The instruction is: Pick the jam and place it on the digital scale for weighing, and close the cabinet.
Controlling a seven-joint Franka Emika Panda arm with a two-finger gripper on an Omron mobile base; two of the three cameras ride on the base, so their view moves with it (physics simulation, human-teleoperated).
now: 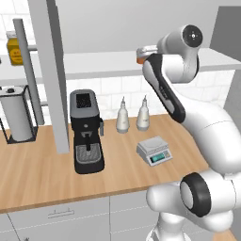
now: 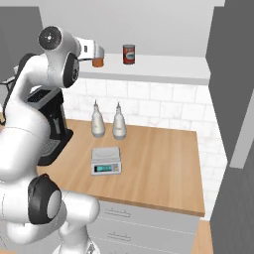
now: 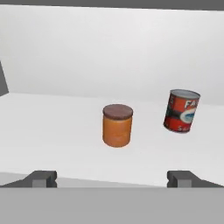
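Can [image 3: 181, 111] right of jam [image 3: 117, 125], apart.

The robot was a glossy white jointed arm [image 1: 207, 122] with rounded, smooth shells. Dark charcoal bands and round black caps marked its joints. Two small, blocky dark grey fingertips [image 3: 41, 178] ended its two-finger gripper [image 3: 114, 179].

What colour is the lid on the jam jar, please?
Dark brown, above an orange-brown body; the jam shows best in the hand view.
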